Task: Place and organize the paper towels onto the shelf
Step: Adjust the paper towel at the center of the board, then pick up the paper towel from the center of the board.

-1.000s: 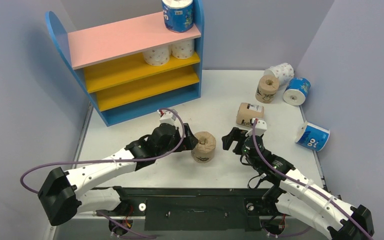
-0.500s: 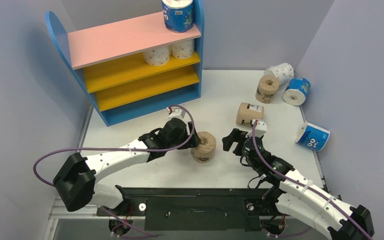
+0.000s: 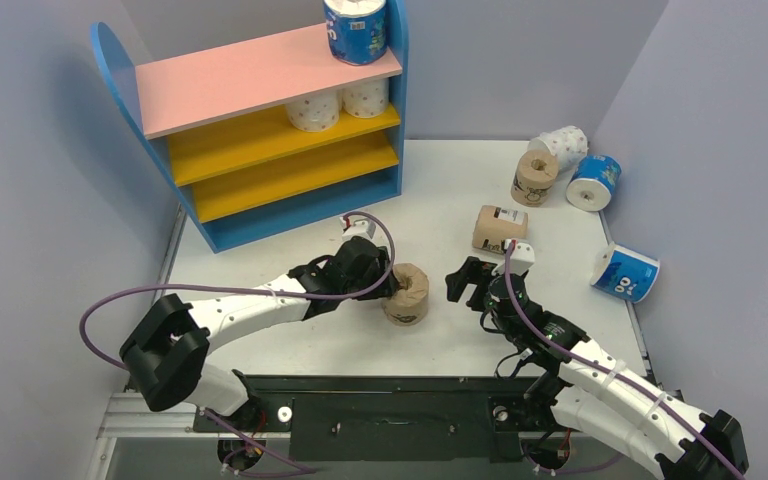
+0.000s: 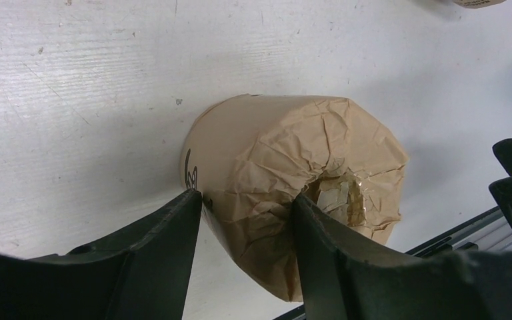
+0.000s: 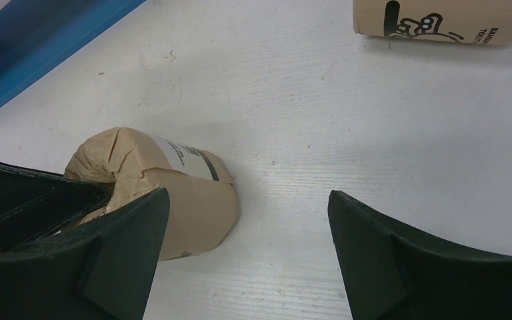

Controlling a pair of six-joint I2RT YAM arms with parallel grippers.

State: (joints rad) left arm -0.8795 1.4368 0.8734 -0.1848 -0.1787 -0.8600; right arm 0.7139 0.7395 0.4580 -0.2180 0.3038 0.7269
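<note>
A tan paper towel roll stands upright on the white table, between my two grippers. My left gripper is shut on its wall, with one finger in the hollow core and the other against the outside. My right gripper stands open just right of the roll, holding nothing. The shelf is at the back left. It carries a blue-and-white roll on its pink top and two white dotted rolls on the upper yellow board.
More rolls lie at the right of the table: a tan one on its side, another tan one, a white dotted one and two blue-and-white ones. Grey walls close in on both sides.
My left gripper has pushed right onto the tan roll and its jaws have closed from wide open onto the roll's wall. The right arm has stayed still.
</note>
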